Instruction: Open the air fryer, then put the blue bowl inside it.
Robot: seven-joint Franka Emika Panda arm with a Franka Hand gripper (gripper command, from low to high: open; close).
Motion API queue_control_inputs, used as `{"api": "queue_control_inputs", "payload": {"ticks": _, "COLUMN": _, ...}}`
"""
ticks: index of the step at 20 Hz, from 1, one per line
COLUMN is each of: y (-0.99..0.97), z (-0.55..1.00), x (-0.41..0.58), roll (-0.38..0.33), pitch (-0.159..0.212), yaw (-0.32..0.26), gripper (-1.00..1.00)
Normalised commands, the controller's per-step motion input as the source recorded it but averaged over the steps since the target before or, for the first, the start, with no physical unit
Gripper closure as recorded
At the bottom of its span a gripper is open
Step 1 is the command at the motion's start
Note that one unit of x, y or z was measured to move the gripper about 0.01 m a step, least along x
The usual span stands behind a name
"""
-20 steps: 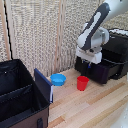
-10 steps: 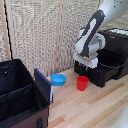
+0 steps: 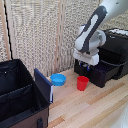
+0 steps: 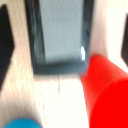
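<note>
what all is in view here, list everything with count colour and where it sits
air fryer: one, matte black, at the exterior view's right against the wall, its front drawer pulled out toward the room
blue bowl: one, bright blue, on the wooden table near the curtain, apart from the cup
red cup: one, red, upright on the table in front of the open drawer
fabric case: one, black with a blue-edged flap, at the exterior view's left
curtain: one, beige, behind everything
robot arm: one, white, reaching down from the upper right
tool: one, white block with dark fingers, hanging over the drawer; it is open
</note>
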Motion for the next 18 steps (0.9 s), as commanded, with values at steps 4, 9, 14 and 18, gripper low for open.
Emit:
{"api": "queue_control_inputs", "payload": {"ticks": 4, "y": 0.28, "z": 0.60, "x": 0.222, "roll": 0.022, "pitch": 0.135, "yaw": 0.069, "gripper": -1.00}}
{"api": "queue_control_inputs", "payload": {"ticks": 9, "y": 0.28, "z": 0.21, "x": 0.202, "roll": 0.153, "pitch": 0.111, "yaw": 0.165, "gripper": -1.00}}
{"api": "queue_control_inputs", "payload": {"ticks": 14, "y": 0.08, "z": 0.00, "x": 0.213, "roll": 0.229, "pitch": 0.048, "yaw": 0.261, "gripper": -1.00}}
{"api": "queue_control_inputs", "payload": {"ticks": 18, "y": 0.06, "z": -0.06, "x": 0.190, "roll": 0.258, "pitch": 0.005, "yaw": 0.253, "gripper": -1.00}}
